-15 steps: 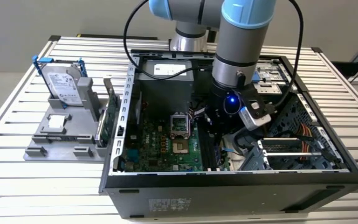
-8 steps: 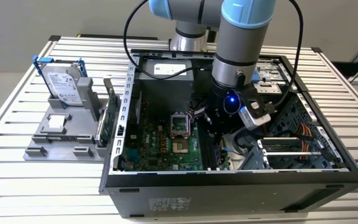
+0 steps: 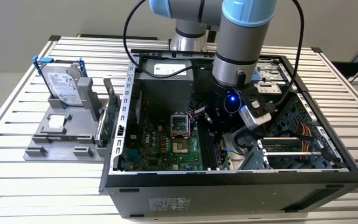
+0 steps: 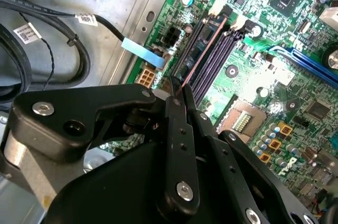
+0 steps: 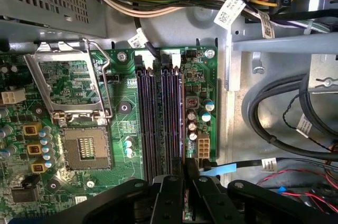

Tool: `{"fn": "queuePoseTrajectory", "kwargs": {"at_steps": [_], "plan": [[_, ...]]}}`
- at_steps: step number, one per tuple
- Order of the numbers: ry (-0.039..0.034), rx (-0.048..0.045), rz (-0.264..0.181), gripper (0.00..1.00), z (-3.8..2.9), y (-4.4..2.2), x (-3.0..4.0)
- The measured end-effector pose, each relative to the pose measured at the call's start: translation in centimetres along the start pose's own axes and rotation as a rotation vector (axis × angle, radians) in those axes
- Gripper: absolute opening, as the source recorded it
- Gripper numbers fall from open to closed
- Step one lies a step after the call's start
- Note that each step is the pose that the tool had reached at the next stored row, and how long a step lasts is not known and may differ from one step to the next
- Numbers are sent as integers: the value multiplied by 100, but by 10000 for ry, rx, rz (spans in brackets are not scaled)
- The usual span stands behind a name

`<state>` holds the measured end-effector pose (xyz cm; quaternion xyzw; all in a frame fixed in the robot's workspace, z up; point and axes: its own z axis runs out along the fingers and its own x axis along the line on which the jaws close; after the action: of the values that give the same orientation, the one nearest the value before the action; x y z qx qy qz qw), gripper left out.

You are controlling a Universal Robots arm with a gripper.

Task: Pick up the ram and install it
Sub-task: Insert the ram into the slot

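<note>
Clamped close together, my jaws grip the ram (image 4: 203,49) by its near end, edge-on, so in the second wrist view it reads as a thin line running from my gripper (image 4: 177,97) up along the memory slots (image 4: 211,57). In the first wrist view the same stick stands in the outermost slot (image 5: 181,113), the one nearest the edge of the motherboard (image 5: 121,129), with my gripper (image 5: 185,174) right over its near end.

Working down from the biggest thing: the computer case (image 3: 241,196) lies open on the slatted table (image 3: 17,186), and my arm (image 3: 241,56) reaches down into it. Inside it sits the motherboard, with the empty processor socket (image 5: 84,147) and its open latch frame beside the slots. Outside the case, toward the exterior view's left, a hard drive (image 3: 64,84) stands on a grey holder (image 3: 64,140).

I judge the ram to be light, thin and stiff but easily cracked or bent; it wants holding by its flat faces near the top edge, and pressing straight down without twist.

Whether the stick is fully seated I cannot tell: my fingers (image 5: 169,197) cover its near end, and the far clip (image 5: 174,57) is too small to read. Its chips are hidden by the edge-on angle.
</note>
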<state>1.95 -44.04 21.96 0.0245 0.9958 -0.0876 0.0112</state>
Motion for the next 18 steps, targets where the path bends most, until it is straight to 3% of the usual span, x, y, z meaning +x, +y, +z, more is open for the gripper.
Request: {"fn": "queuePoseTrajectory", "kwargs": {"at_steps": [2, 6, 8, 18], "plan": [[8, -83, 1, 0, -5, -4, 0], [19, -366, 7, 0, 3, 0, 0], [22, -428, 8, 0, 6, -2, 0], [23, -448, 8, 0, 12, -2, 0]]}}
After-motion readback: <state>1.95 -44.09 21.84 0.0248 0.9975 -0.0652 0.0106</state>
